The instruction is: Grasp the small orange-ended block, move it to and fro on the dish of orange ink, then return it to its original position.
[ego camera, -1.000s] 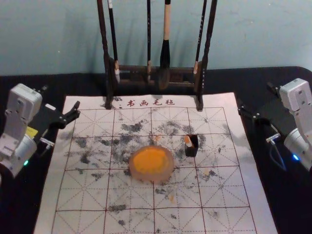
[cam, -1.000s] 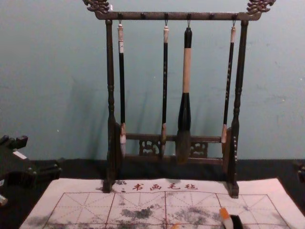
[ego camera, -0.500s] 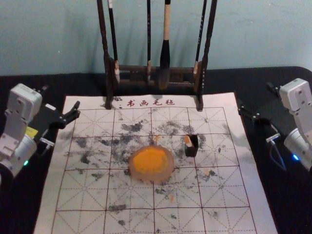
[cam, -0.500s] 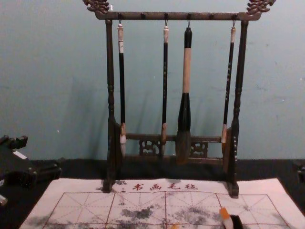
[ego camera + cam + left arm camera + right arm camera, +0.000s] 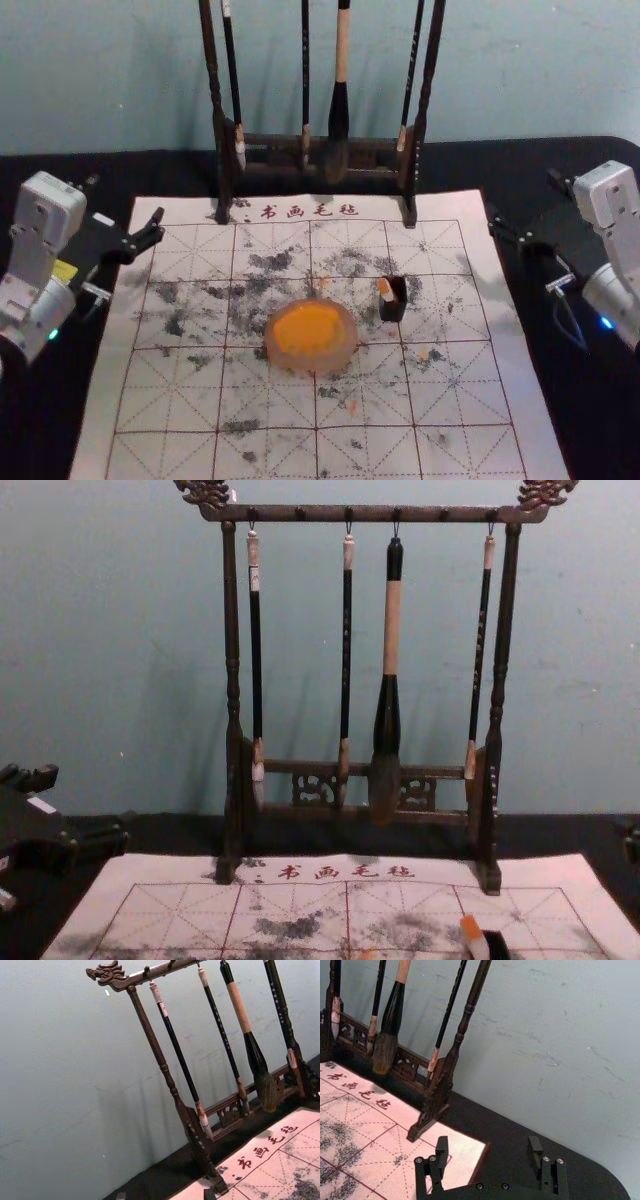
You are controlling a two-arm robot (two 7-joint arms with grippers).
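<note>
Leaning in a small black holder (image 5: 394, 306), the white block with an orange end (image 5: 386, 290) sits right of the dish of orange ink (image 5: 309, 334) on the mat. The chest view has the same block (image 5: 475, 937) at its lower edge, orange end up, beside the black holder (image 5: 496, 946). My left gripper (image 5: 125, 197) is open over the mat's left edge, far from the block; its tips reach the bottom of the left wrist view (image 5: 165, 1195). My right gripper (image 5: 525, 198) is by the mat's right edge, also open and holding nothing, as the right wrist view (image 5: 488, 1145) confirms.
A dark wooden rack (image 5: 270, 142) with several hanging brushes stands across the mat's far edge. The ink-stained, gridded mat (image 5: 180, 400) lies on a black table (image 5: 50, 168), with a wall behind.
</note>
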